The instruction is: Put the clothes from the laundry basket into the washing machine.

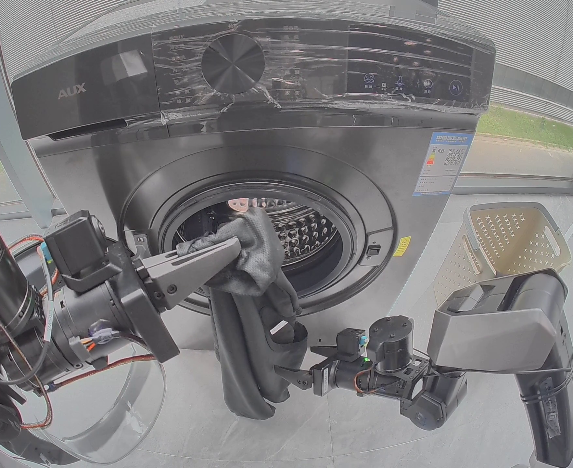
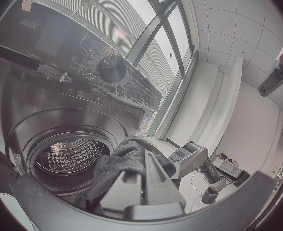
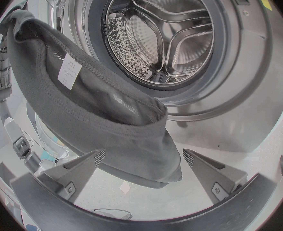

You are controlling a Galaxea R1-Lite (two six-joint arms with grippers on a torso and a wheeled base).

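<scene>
A dark grey garment hangs in front of the washing machine's open drum, its lower end near the floor. My left gripper is shut on the garment's top, level with the drum mouth's left side; the cloth drapes over its fingers. Lower down, my right gripper stands open at the garment's hanging part, and the collar end with a white label sags between its fingers. The drum looks bare inside. The beige laundry basket stands tilted to the machine's right, showing no clothes.
The machine's round glass door is swung open low on the left, under my left arm. The control panel with its dial is above the opening. Pale tiled floor spreads in front of the machine.
</scene>
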